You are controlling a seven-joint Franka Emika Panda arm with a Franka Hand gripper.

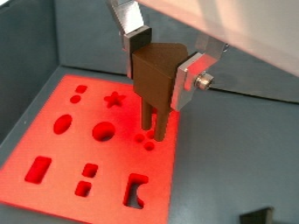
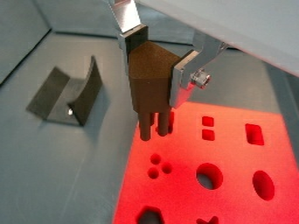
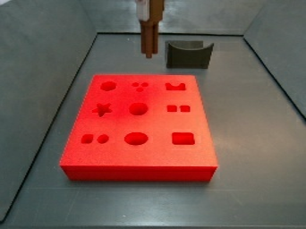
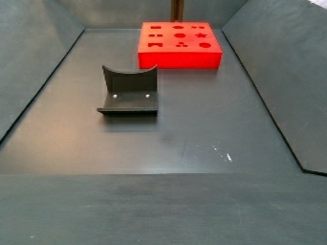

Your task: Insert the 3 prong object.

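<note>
Dark grey floor (image 4: 153, 144) is carrying two things. Red board (image 3: 139, 121) with shaped cutouts is lying flat on it toward one end; the fixture (image 4: 129, 92) is standing on its base plate well apart from the board. Gripper (image 1: 158, 74) is hanging above the board, holding the 3 prong object (image 1: 155, 83), not touching the floor.
</note>
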